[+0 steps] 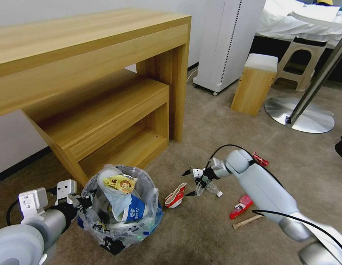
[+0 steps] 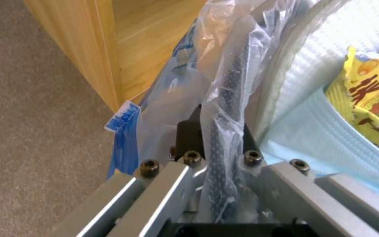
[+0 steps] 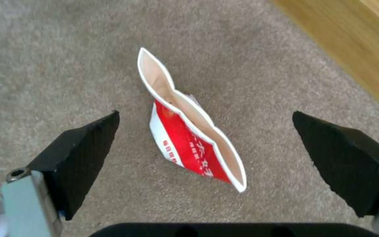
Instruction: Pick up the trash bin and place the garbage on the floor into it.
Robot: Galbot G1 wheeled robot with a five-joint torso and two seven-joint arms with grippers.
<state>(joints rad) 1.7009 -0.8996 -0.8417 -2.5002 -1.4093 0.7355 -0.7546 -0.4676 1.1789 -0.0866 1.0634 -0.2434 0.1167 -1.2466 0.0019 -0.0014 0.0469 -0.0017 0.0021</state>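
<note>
The left hand (image 1: 82,201) is gripping the rim of the trash bin (image 1: 121,209), its fingers (image 2: 189,131) closed over the black rim and the crinkly clear bag lining. The bin is sitting on the carpet just in front of the wooden desk (image 1: 86,55), already holding a white slipper (image 2: 330,65), a pale blue mask (image 2: 325,138), a yellow snack wrapper (image 1: 121,183) and a blue-white paper cup (image 1: 136,212). The right hand (image 1: 188,183) is hovering with its jaws spread wide and holding nothing, pointing at the crushed red-white bowl (image 1: 175,196) lying on the carpet between it and the bin. A small clear bottle (image 1: 213,188) is lying just beside that hand. Red wrappers (image 1: 260,159) and a wooden stick (image 1: 247,221) are lying near the right arm.
</note>
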